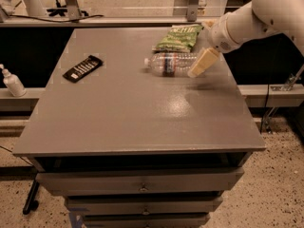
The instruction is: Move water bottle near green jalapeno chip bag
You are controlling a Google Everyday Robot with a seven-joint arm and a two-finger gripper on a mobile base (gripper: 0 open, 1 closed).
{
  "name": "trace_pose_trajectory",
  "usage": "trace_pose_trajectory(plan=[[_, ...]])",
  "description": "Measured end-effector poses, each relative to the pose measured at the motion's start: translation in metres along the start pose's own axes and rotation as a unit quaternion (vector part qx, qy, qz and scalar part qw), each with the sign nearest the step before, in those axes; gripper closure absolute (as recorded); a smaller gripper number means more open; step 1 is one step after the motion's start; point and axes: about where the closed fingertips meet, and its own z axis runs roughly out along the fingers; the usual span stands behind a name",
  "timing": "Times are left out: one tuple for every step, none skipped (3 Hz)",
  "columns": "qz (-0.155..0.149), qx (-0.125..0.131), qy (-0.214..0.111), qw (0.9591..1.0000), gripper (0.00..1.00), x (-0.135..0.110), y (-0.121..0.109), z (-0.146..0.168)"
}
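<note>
Lying on its side, the water bottle (171, 63) is resting on the gray table (133, 113) just left of the gripper (203, 63). Its white cap is pointing away from the gripper, and its bottom end is sitting right by the gripper's tip.

The gripper is hanging low over the right side of the table, tilting down toward the bottle's bottom end (from here it is looking like one pale wedge). It is open. I cannot tell if it is touching the bottle or only sitting next to it.

The green jalapeno chip bag (179, 37) is lying flat, left of the gripper and a bit farther back, close to the far edge of the table. The bottle is sitting just in front of the bag. The two are looking very close, maybe touching, but I cannot be sure.

So I am thinking the job is almost finished. The bottle is already sitting near the bag, which is what was asked. What is left, I am guessing, is moving the gripper away gently, because a round bottle on its side is going to roll easily.

Far to the left of the gripper, a flat black packet (83, 68) is lying on the table, well apart from the bottle. A small white pump bottle (13, 82) is standing off the table, even farther left.
</note>
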Motion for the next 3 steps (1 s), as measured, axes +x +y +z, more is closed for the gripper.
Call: trace_pose_trajectory(plan=[[0.046, 0.021, -0.022, 0.9985, 0.00, 0.024, -0.006, -0.025], [0.062, 0.037, -0.040, 0.9966, 0.00, 0.054, 0.005, -0.098], [0.062, 0.037, -0.040, 0.9966, 0.00, 0.054, 0.005, -0.098]])
